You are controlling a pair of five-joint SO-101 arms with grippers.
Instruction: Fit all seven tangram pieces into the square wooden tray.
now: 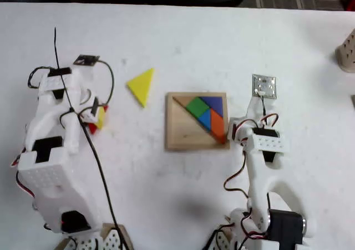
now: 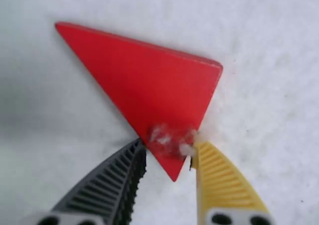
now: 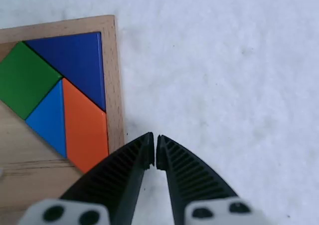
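The square wooden tray (image 1: 182,134) lies mid-table, its upper right half filled by green (image 1: 195,106), dark blue (image 1: 213,104), light blue (image 1: 205,118) and orange (image 1: 218,127) pieces. A yellow triangle (image 1: 141,85) lies loose to the left of the tray. My left gripper (image 2: 168,156) is shut on one corner of a red triangle (image 2: 149,85) that lies flat on the table; in the high view this gripper (image 1: 99,117) is at the left. My right gripper (image 3: 154,152) is shut with nothing in it, just off the tray's rim (image 3: 117,85) beside the orange piece (image 3: 85,130).
A small silvery square board (image 1: 264,86) lies behind the right arm. A black tag (image 1: 86,60) sits behind the left arm. A perforated beige object (image 1: 346,53) stands at the right edge. Cables loop around both arms.
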